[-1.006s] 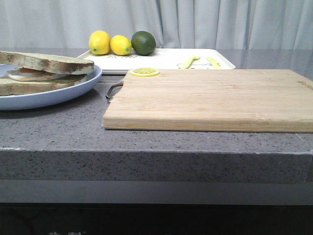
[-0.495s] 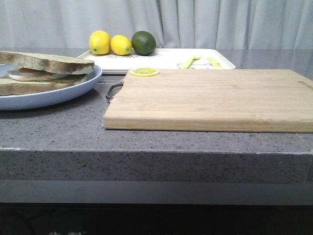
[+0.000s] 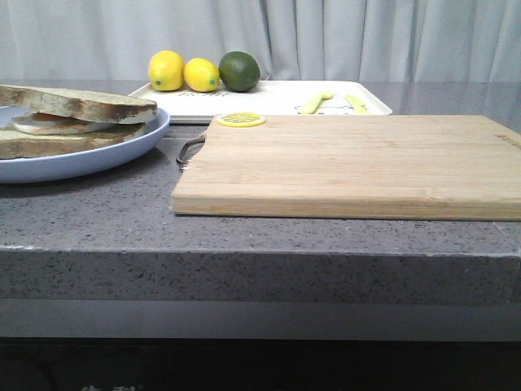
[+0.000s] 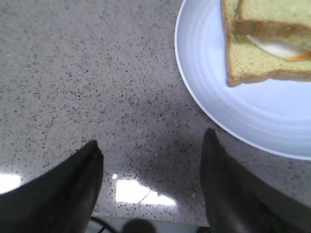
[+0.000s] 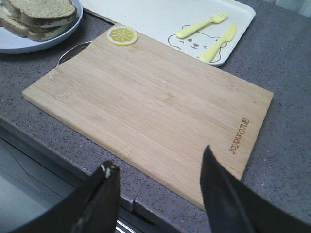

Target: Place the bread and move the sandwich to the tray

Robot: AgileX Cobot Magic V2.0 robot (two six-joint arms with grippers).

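Observation:
The sandwich sits on a pale blue plate (image 3: 98,159) at the left of the counter. Its bottom slice (image 3: 57,143) carries a fried egg (image 3: 49,124), and the plain bread (image 3: 73,104) lies on top. The white tray (image 3: 277,96) is at the back, behind the cutting board. My left gripper (image 4: 151,137) hangs open over bare counter next to the plate (image 4: 233,116), holding nothing. My right gripper (image 5: 158,156) is open and empty above the counter's front edge, near the board's corner. Neither gripper appears in the front view.
A light wooden cutting board (image 3: 350,163) fills the middle and right, with a lemon slice (image 3: 240,120) on its far left corner. On the tray rest two lemons (image 3: 167,70), a lime (image 3: 238,71), and a yellow fork (image 5: 201,25) and knife (image 5: 218,41).

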